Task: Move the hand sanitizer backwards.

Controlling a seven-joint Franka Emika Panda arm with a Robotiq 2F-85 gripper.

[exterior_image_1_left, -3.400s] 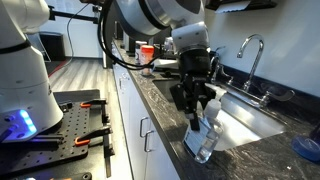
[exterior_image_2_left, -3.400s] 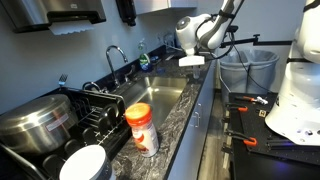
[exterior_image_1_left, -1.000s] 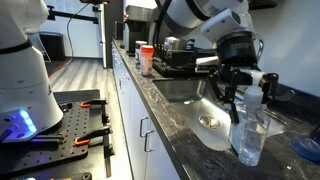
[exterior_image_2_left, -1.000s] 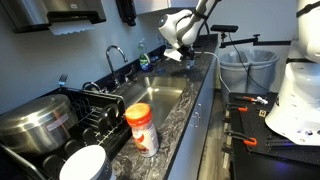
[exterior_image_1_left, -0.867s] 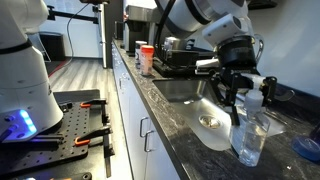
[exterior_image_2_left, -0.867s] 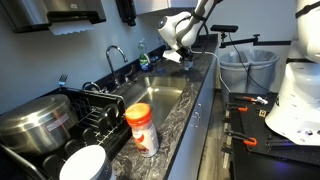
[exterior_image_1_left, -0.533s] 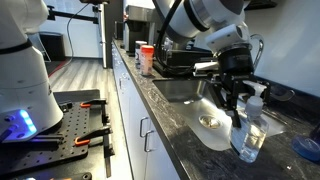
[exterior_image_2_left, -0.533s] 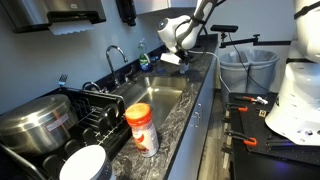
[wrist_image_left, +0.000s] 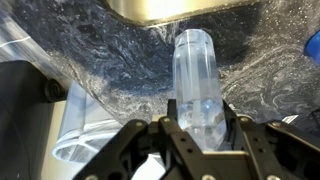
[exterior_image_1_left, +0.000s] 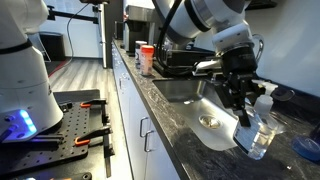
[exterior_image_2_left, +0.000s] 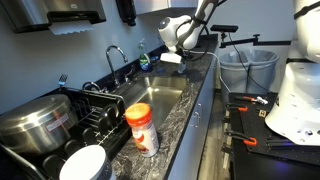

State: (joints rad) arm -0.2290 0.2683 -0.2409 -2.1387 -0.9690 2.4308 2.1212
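The hand sanitizer (exterior_image_1_left: 261, 132), a clear pump bottle with a white pump head, is held above the dark granite counter (exterior_image_1_left: 170, 110) beside the sink. My gripper (exterior_image_1_left: 247, 108) is shut around its upper body. In the wrist view the clear bottle (wrist_image_left: 197, 80) sits between my two black fingers (wrist_image_left: 202, 135). In an exterior view my gripper (exterior_image_2_left: 176, 55) is far down the counter; the bottle is too small to make out there.
A steel sink (exterior_image_1_left: 205, 115) with a faucet (exterior_image_2_left: 112, 55) lies along the counter. An orange-and-white container (exterior_image_2_left: 141, 127) stands on the counter, also in an exterior view (exterior_image_1_left: 146, 58). A dish rack (exterior_image_2_left: 95, 108), a pot (exterior_image_2_left: 35, 122) and a white-lidded canister (exterior_image_2_left: 88, 167) are nearby.
My gripper has carried the bottle along the counter, from beside the sink's front to farther right in the exterior view, and raised it a little over the last second.
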